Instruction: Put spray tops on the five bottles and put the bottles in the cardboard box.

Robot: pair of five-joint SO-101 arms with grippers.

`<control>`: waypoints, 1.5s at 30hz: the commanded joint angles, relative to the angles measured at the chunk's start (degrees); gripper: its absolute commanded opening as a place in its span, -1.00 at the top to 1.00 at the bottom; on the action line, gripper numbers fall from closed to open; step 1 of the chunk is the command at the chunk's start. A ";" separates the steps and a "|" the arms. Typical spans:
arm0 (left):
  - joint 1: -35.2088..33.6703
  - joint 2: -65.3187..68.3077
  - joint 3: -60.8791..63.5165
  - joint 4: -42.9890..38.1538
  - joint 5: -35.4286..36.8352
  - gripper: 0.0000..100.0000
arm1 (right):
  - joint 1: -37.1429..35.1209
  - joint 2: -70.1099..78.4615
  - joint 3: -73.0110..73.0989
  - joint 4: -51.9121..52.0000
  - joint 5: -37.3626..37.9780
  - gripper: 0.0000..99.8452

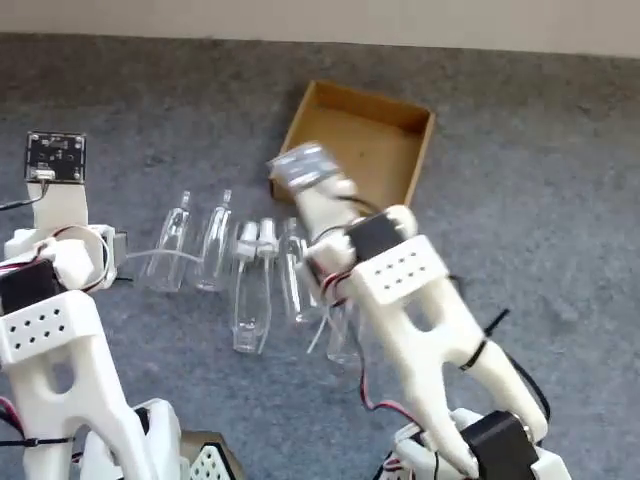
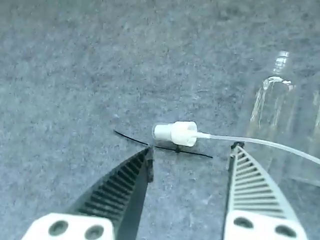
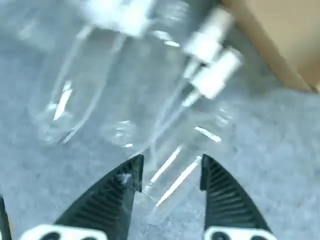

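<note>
While hanging over grey carpet (image 2: 75, 75), left gripper (image 2: 192, 148): released, jaws spread just short of loose spray top (image 2: 175, 133).
Right gripper (image 3: 171, 159): released, jaws flanking clear bottle (image 3: 172, 182); contact unclear.
Bottles (image 1: 250, 285): lying centre of high view.
Cardboard box (image 1: 412, 150): upper centre, just beyond.

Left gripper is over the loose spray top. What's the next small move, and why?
Probably ease the left gripper forward and down, then close on the spray top. The jaws stand open, and the top lies loose on the carpet just ahead of them, beside a bottle.
</note>
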 commanded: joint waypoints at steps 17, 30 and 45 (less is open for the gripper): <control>-0.92 0.13 2.24 -2.55 -0.70 0.54 | 2.33 -0.13 19.74 -13.85 -12.48 0.40; -1.01 0.13 2.24 -2.29 -0.70 0.54 | 13.14 -0.22 27.30 -19.03 -0.97 0.81; 7.78 0.13 3.65 -2.02 -0.09 0.54 | 58.15 -0.22 24.48 -21.49 30.68 0.88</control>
